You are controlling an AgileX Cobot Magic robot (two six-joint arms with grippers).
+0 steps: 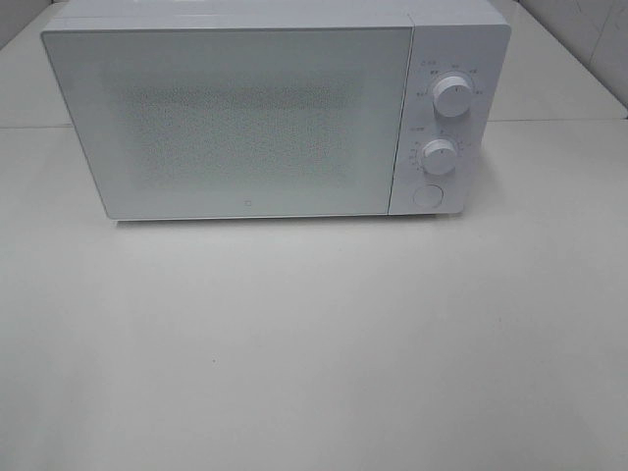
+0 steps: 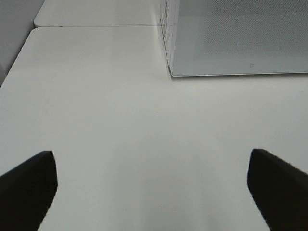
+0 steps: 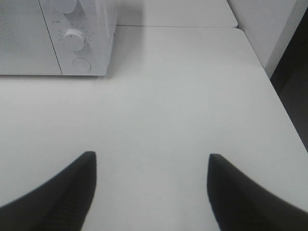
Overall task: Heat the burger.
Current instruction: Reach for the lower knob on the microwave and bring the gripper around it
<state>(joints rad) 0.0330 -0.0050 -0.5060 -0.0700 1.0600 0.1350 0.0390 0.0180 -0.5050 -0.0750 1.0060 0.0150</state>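
A white microwave (image 1: 235,118) stands at the back of a plain white table (image 1: 314,343), door shut, with two knobs (image 1: 453,97) and a round button (image 1: 426,194) down its right side. The tabletop is smooth and matte. A seam (image 2: 96,25) runs across it level with the microwave, where a second slab joins. A pale wall (image 1: 589,39) rises at the back right, and past the table's right edge the floor (image 3: 296,101) looks dark. The left gripper (image 2: 151,161) hangs low over the tabletop, fingers spread wide with nothing between them. The right gripper (image 3: 151,158) likewise stands parted and holds nothing. The burger shows in no view, so its place cannot be told.
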